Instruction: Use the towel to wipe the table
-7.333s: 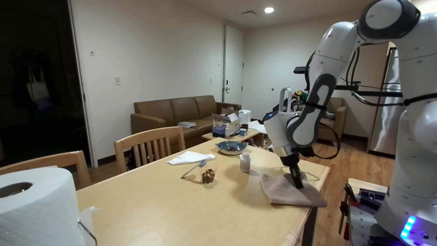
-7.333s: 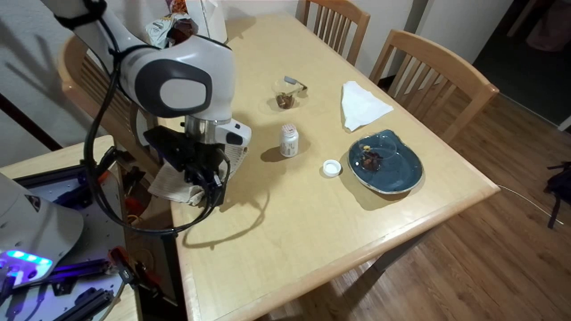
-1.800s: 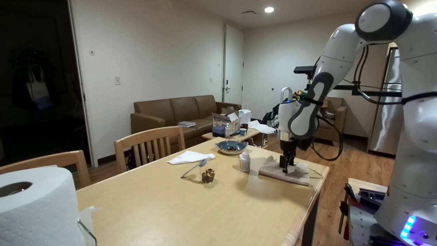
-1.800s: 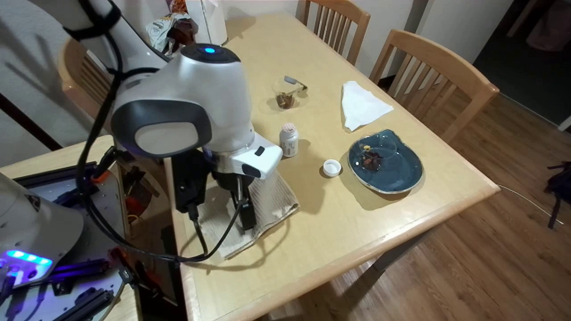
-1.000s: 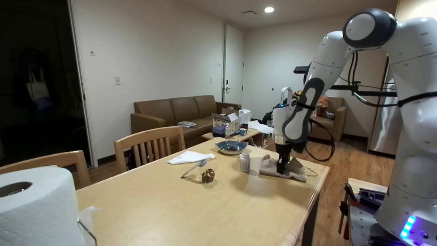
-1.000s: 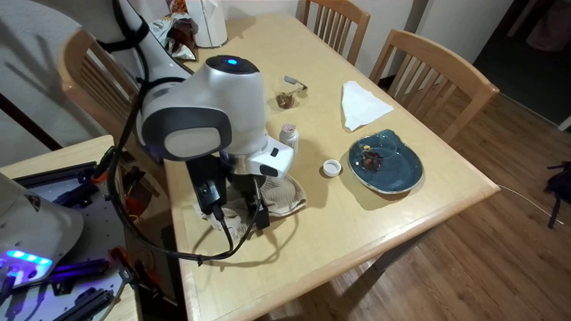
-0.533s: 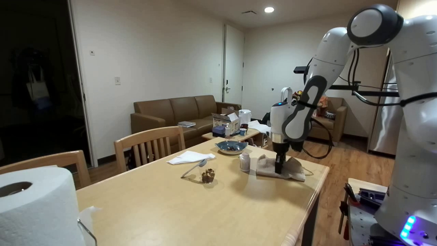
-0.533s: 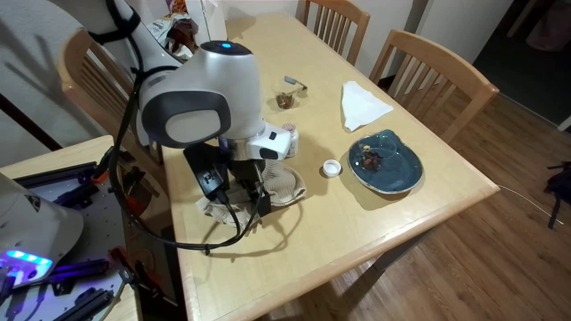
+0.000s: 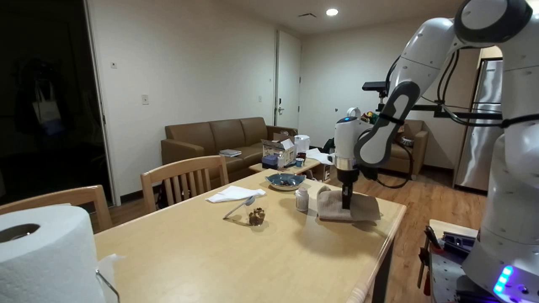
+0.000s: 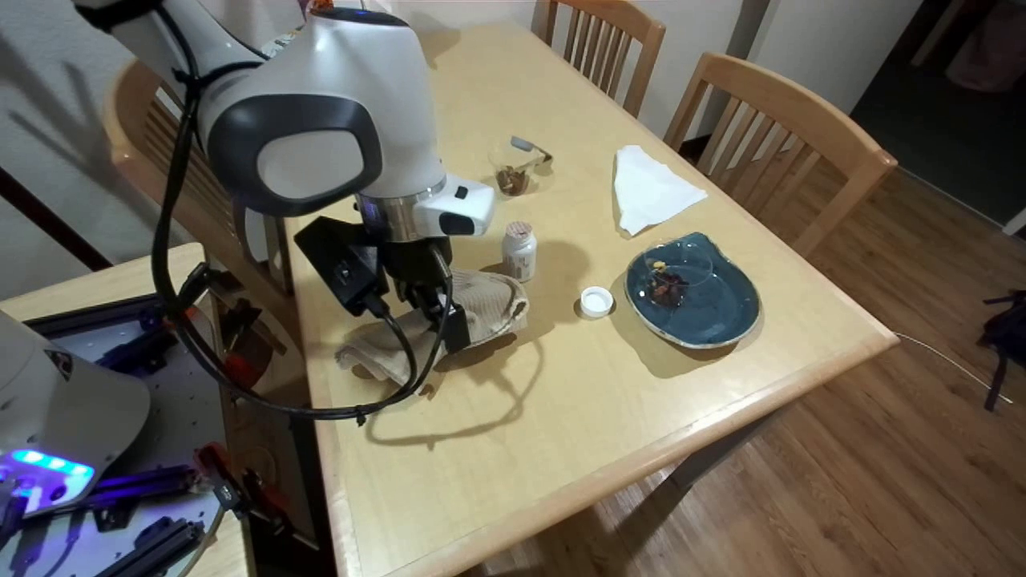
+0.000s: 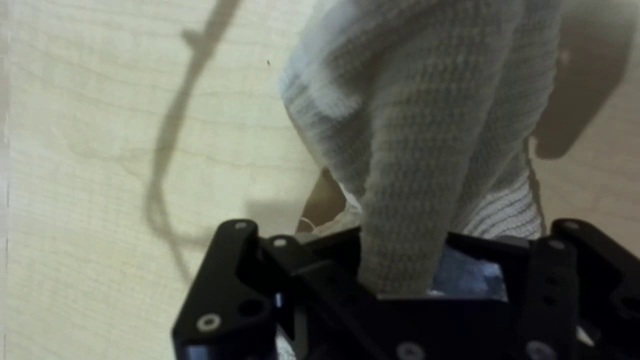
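Showing, in an exterior view, a tan towel (image 9: 364, 208) over the wooden table (image 9: 252, 261), just to the right of a small white bottle (image 9: 302, 199), with a narrow gap between. Pinched near its middle by the black gripper (image 9: 346, 204), reaching straight down from above, and draped to both sides, toward the bottle and away from it. Looks light, soft and limp: unlikely to slip or break, but likely to sag and trail. Probably best held by a thick gathered fold near the middle, as here, leaving loose flaps to rub with.

In an exterior view, appears bunched on the side of the bottle toward the robot base (image 10: 80, 409), directly below the gripper, partly hidden by the arm (image 10: 385, 120). Shows a shadow (image 10: 487, 350) beneath one edge, suggesting at least part raised off the table. Calls for steering clear of the bottle in any wiping stroke, and of the white cap (image 10: 595, 302) and blue dish (image 10: 693, 292) beyond it.

In the wrist view, fills the upper middle: ribbed cloth gathered into a fold, running down between the gripper's two sides and squeezed there. Impossible to place surely against the bottle here. Leaves bare a patch of table with a tiny dark speck (image 11: 268, 62), crumb or mark unclear.
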Controlling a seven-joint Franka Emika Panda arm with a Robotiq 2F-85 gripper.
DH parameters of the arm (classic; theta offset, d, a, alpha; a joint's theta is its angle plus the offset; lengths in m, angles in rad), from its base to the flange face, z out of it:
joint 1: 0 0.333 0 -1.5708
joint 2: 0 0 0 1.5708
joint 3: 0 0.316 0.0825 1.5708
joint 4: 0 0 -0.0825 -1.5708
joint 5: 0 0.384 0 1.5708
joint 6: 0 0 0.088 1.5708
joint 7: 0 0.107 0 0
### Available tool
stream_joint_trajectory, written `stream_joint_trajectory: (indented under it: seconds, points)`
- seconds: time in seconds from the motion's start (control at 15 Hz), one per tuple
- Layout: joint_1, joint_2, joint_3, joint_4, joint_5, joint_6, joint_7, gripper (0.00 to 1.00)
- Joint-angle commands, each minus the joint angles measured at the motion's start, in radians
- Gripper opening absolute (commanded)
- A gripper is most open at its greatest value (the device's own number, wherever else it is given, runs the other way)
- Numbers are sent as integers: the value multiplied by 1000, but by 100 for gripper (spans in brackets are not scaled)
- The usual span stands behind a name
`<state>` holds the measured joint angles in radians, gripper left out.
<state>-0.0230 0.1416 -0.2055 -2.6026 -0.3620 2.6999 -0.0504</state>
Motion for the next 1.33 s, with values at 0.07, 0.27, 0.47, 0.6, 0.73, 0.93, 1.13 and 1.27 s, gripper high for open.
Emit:
stream_joint_trajectory:
  seconds: [0.07, 0.27, 0.47, 0.6, 0.73, 0.93, 1.13, 1.27]
  points:
    - [-15, 11, 38, 1, 3, -66, -5, 5]
    - [-18, 85, 58, 25, 25, -69, -24, 5]
    - [-15, 167, 75, 52, 35, -65, -34, 5]
    - [-3, 210, 78, 70, 5, -49, -35, 5]
    - [9, 214, 85, 81, -11, -71, -40, 5]
    - [23, 222, 100, 93, -20, -94, -47, 5]
    - [38, 231, 125, 100, -32, -103, -73, 5]
    - [61, 251, 148, 104, -56, -97, -96, 5]
